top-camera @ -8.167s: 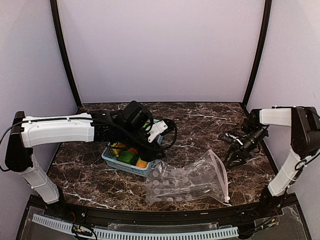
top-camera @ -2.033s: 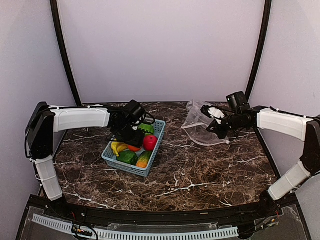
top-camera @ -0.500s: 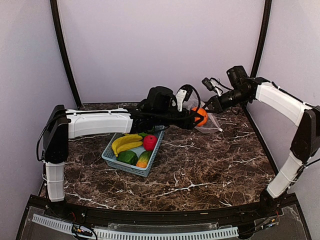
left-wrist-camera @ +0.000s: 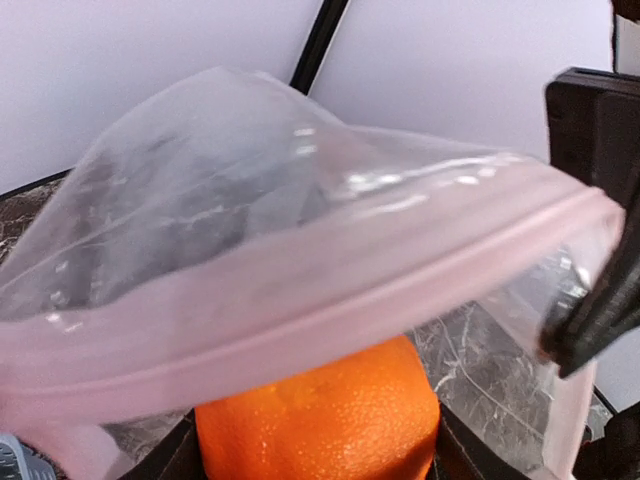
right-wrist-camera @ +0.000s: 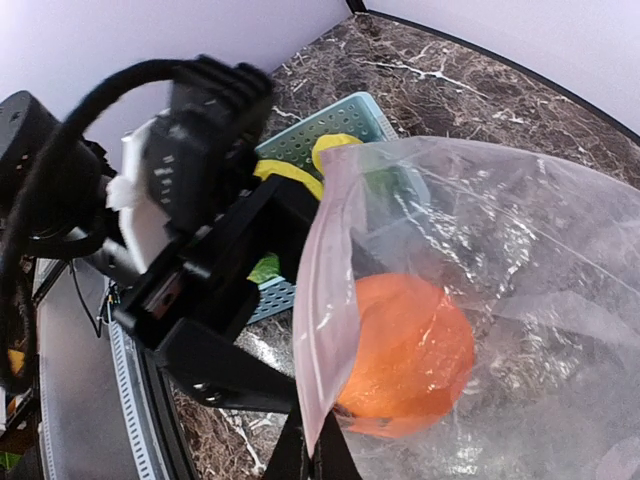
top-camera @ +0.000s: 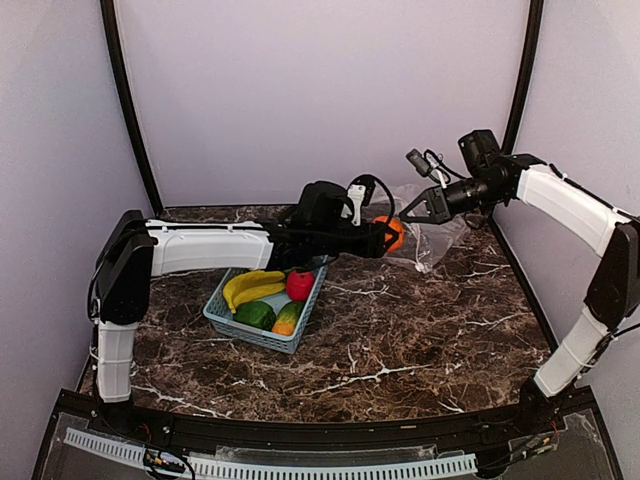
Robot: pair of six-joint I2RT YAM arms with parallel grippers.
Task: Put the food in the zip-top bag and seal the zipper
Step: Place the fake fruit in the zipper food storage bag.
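orange (left-wrist-camera: 320, 415) is at the mouth of the zip-top bag (right-wrist-camera: 520, 230), just under the zipper (left-wrist-camera: 330, 300), clamped between the left gripper (top-camera: 391, 237) fingers. right gripper (top-camera: 407, 214) pinches the bag edge and holds it up (just right of the table's centre). banana (top-camera: 255, 286) and pink-red ball (top-camera: 299, 285) lie in the blue basket (top-camera: 222, 318).

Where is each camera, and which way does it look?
Top: above and behind the arms, looking down at the table; both arms show, left tool holding a glossy orange toy fruit, right tool pinching a clear crinkly plastic bag.
Left wrist: on the left arm, facing the bag's zipper; its dark fingers flank the orange.
Right wrist: on the right arm, looking through the bag at the left tool and a light blue slatted basket; its fingertips pinch the bag's edge.
Both wrist views share the orange and bag.
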